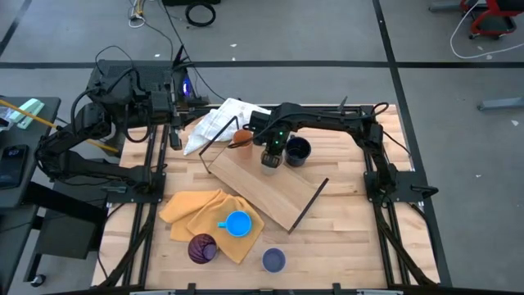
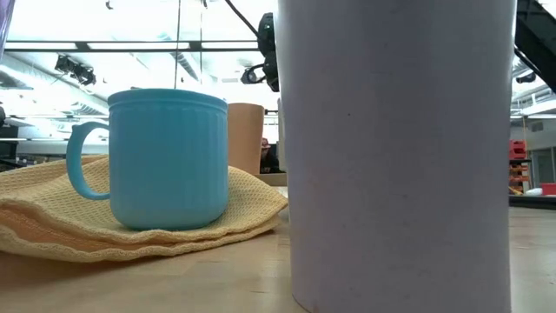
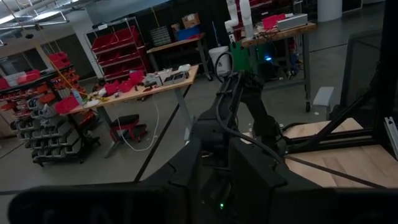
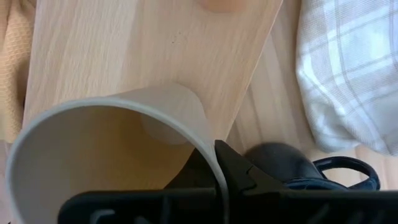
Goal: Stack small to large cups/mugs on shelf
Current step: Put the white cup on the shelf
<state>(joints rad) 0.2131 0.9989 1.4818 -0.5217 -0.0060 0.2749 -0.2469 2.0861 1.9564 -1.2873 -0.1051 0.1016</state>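
Note:
The light-wood shelf lies slantwise mid-table on its black wire frame. My right gripper is shut on the tan cup over the shelf's far edge. Beside it the dark navy mug stands on the table, and the orange cup is at the shelf's far corner. The bright blue mug stands on the yellow cloth. The dark purple cup and the pale lavender cup are near the front edge. My left gripper waits raised at the back left. My right gripper holds the tan cup by its rim wall, coming steeply from above. One finger shows outside the wall; the other is inside the cup. The cup's mouth faces up, its base above the shelf board; whether it touches the board I cannot tell.
A white checked cloth lies bunched at the back, left of the orange cup. The lavender cup fills most of the low view. Bare tabletop lies right of the shelf. The arms' frames flank both table sides.

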